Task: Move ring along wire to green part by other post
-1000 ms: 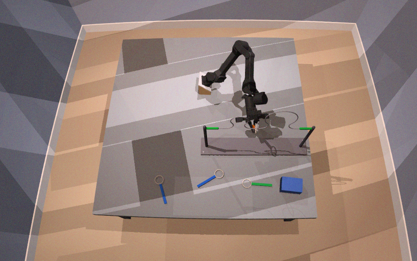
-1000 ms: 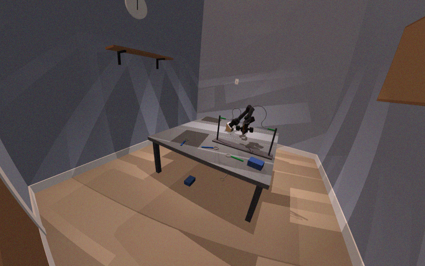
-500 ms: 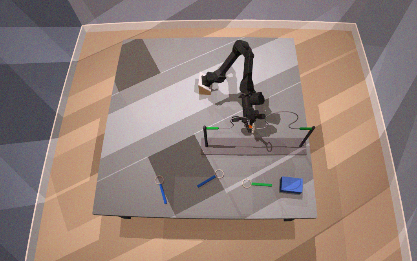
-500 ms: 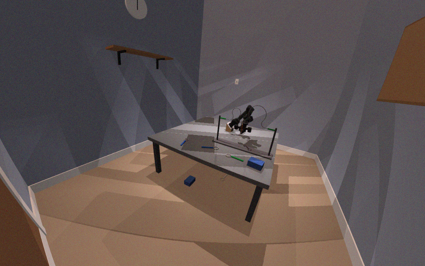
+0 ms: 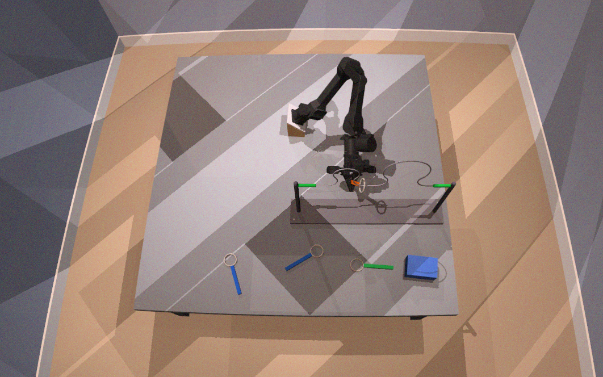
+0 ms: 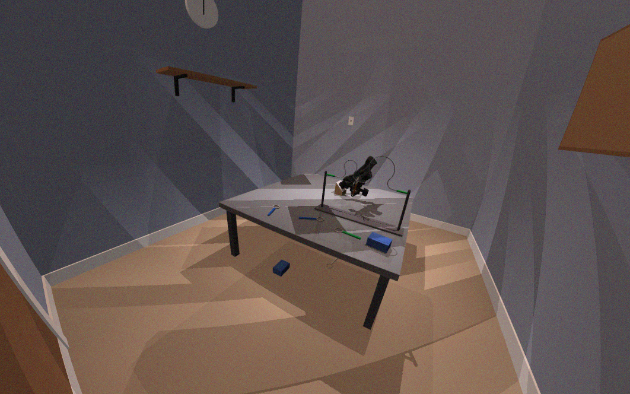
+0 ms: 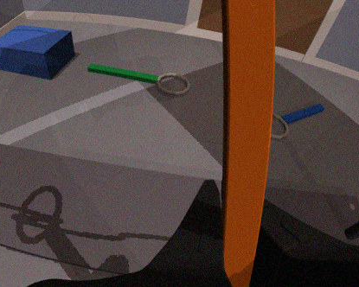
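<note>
My gripper (image 5: 350,188) (image 7: 217,188) is shut on the orange handle (image 5: 354,182) (image 7: 248,108), which stands upright between the fingers in the wrist view. The pale ring (image 5: 364,184) is at the low stretch of the grey wire (image 5: 409,161) (image 6: 394,171), between its two humps. The wire appears to pass through the ring; the clearance is too small to tell. The left green part (image 5: 306,185) (image 6: 330,175) and the right green part (image 5: 442,185) (image 6: 401,191) adjoin the left post (image 5: 297,200) (image 6: 323,191) and the right post (image 5: 443,199) (image 6: 404,210).
A dark base plate (image 5: 341,216) lies under the wire. A green-handled ring tool (image 5: 379,266) (image 7: 122,73), two blue-handled ones (image 5: 235,280) (image 5: 298,262) and a blue box (image 5: 422,266) (image 7: 31,47) lie towards the table's front edge. A wooden wedge (image 5: 295,130) stands by the arm's base.
</note>
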Motion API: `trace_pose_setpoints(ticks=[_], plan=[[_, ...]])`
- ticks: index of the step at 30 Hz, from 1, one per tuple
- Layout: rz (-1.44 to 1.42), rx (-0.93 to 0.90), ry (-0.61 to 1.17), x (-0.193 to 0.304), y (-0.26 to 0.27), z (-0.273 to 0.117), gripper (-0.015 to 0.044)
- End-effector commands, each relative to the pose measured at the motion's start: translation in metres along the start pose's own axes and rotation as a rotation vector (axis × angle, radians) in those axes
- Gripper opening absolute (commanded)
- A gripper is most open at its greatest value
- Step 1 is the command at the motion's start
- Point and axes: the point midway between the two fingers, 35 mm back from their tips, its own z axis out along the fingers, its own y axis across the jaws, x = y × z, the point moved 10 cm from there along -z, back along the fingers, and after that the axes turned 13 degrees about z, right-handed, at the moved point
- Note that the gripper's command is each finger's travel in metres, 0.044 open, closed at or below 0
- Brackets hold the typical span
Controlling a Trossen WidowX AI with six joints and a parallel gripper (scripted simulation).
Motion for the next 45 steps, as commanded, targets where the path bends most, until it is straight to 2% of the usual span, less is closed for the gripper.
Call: trace_pose_setpoints(ticks=[1,25,45], plan=[[-0.065,0.040,0.004,-0.001,-0.010,-0.002,-0.0150],[-0.565,0.332,0.000,-0.037,-0.056,-0.022,-0.0150],[-0.978,0.571,-0.002,-0.078,-0.071,-0.046,-0.0150]])
